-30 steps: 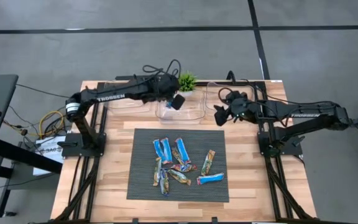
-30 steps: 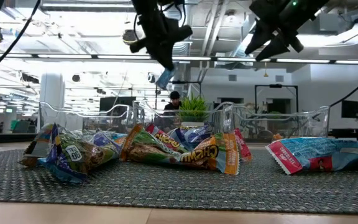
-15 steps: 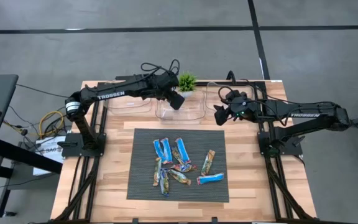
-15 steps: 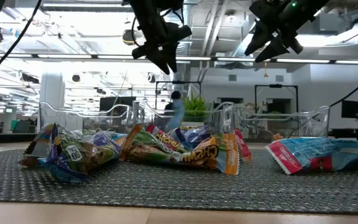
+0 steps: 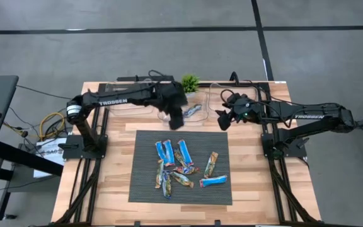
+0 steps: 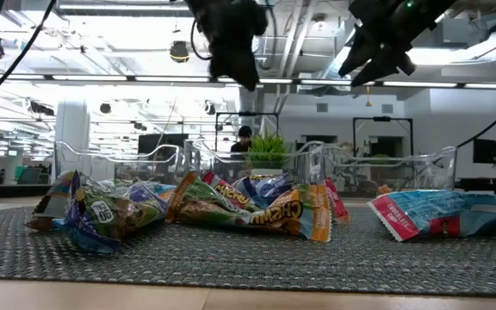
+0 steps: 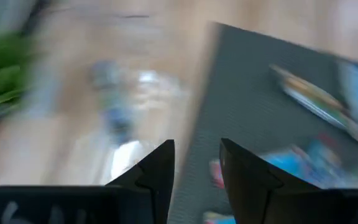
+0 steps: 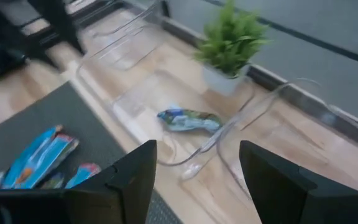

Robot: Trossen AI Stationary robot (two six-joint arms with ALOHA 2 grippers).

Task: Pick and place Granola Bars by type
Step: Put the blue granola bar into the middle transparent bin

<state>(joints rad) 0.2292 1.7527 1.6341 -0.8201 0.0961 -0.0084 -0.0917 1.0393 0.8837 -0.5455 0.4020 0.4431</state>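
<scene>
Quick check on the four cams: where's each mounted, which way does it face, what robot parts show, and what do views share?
High view: overhead, straight down; both arms, left gripper over the middle clear plastic bin, right gripper beside it.
Low view: table height, level across the dark woven mat; grippers enter from above.
Left wrist view: blurred, past its own fingers toward the mat edge.
Right wrist view: past its own fingers at the small green potted plant.
Shared: the blue-brown foil bar in the bin, also in the high view.
</scene>
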